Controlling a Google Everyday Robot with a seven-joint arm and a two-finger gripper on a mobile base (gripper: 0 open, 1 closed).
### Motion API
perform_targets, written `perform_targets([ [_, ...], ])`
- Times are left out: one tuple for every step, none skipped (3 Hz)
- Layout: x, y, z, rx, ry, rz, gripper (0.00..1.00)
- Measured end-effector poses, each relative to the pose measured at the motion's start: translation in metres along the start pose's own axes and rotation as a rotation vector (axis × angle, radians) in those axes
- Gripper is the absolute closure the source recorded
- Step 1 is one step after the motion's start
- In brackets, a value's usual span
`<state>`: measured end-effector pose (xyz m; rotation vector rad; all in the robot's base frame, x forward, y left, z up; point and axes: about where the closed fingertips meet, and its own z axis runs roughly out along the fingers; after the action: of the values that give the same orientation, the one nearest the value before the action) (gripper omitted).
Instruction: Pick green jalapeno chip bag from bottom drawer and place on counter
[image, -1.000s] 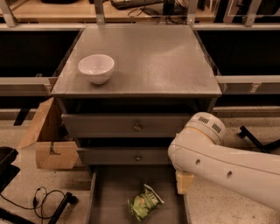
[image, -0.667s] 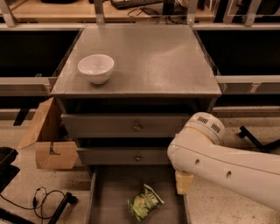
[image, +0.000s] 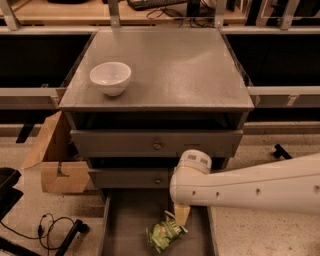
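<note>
The green jalapeno chip bag lies crumpled on the floor of the open bottom drawer, near the middle, towards the front. My gripper hangs below the white arm. Only its tan tip shows, well above the bag's upper right corner, not touching it. The arm hides the rest of it. The grey counter tops the cabinet above.
A white bowl stands on the counter's left side. Two knobbed drawers above the bottom drawer are shut. An open cardboard box stands left of the cabinet, with black cables on the floor in front of it.
The arm has swung left, and the gripper has moved from the drawer's right wall to well above the bag. The bag and the bowl have not moved.
</note>
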<state>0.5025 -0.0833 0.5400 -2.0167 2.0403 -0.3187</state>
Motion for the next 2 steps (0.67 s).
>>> perform_targets([
  [-0.033,0.015,0.104,-0.050,-0.027,-0.012,0.00],
  [-0.033,0.046,0.163,-0.103,-0.016,-0.061,0.00],
])
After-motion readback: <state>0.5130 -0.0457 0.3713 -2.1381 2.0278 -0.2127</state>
